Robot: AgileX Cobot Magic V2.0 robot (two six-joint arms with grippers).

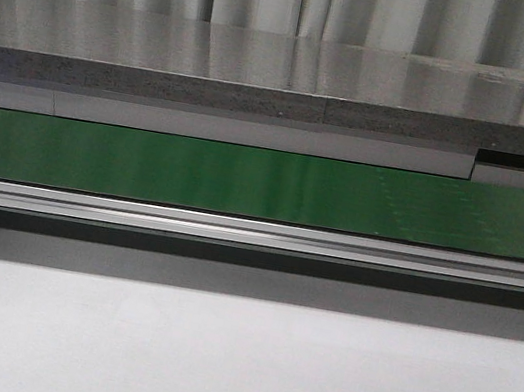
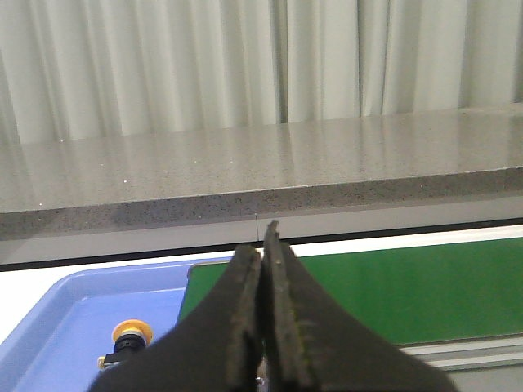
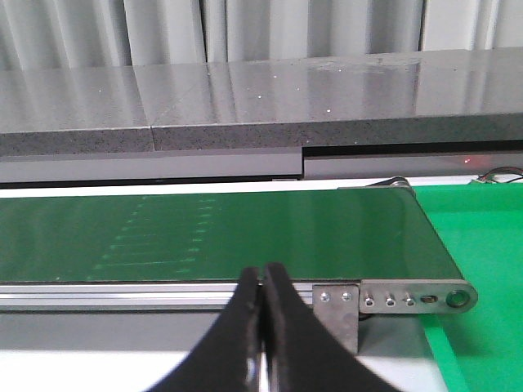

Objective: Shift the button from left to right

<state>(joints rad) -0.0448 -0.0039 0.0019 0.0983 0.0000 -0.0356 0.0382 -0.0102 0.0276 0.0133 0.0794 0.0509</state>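
Left pincer (image 2: 263, 245), fingers pressed together and empty, hangs just beside the button (image 2: 131, 336) lying in the blue tray (image 2: 57, 327), nearer than the equally closed, empty right pincer (image 3: 263, 278).

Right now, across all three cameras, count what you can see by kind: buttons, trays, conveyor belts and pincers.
Buttons: 1, the button in the tray.
Trays: 2, the blue tray and the green tray.
Conveyor belts: 1, the green belt.
Pincers: 2, the left pincer and the right pincer, both shut.
Total: 6
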